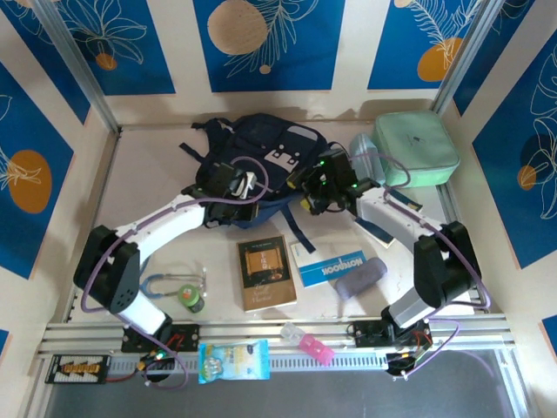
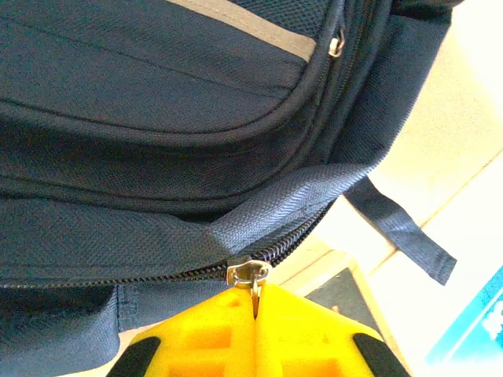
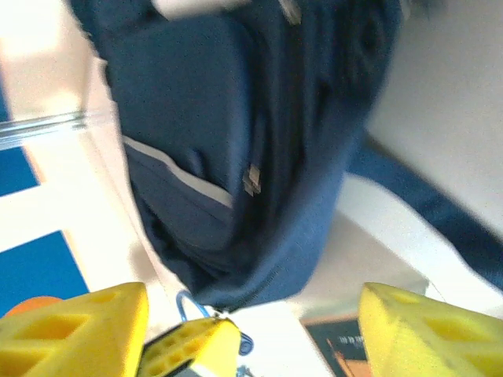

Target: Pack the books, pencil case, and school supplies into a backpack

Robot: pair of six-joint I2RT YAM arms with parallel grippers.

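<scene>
The navy backpack (image 1: 261, 157) lies at the back middle of the table. My left gripper (image 1: 246, 193) is at its near edge, and its yellow fingers (image 2: 257, 302) are shut on the metal zipper pull (image 2: 251, 275). My right gripper (image 1: 312, 198) hovers by the backpack's right side (image 3: 236, 157), open (image 3: 254, 302) with nothing between its fingers. A brown book (image 1: 266, 272) and a blue-and-white NOTEBOOK (image 1: 332, 268) lie flat in front. A lilac-grey pencil case (image 1: 361, 277) rests beside the notebook.
A mint-green case (image 1: 416, 150) sits at the back right against the wall. A blue stethoscope (image 1: 165, 286) and a small green item (image 1: 191, 299) lie front left. A pink item (image 1: 306, 342) and a blue packet (image 1: 233, 360) rest on the front rail.
</scene>
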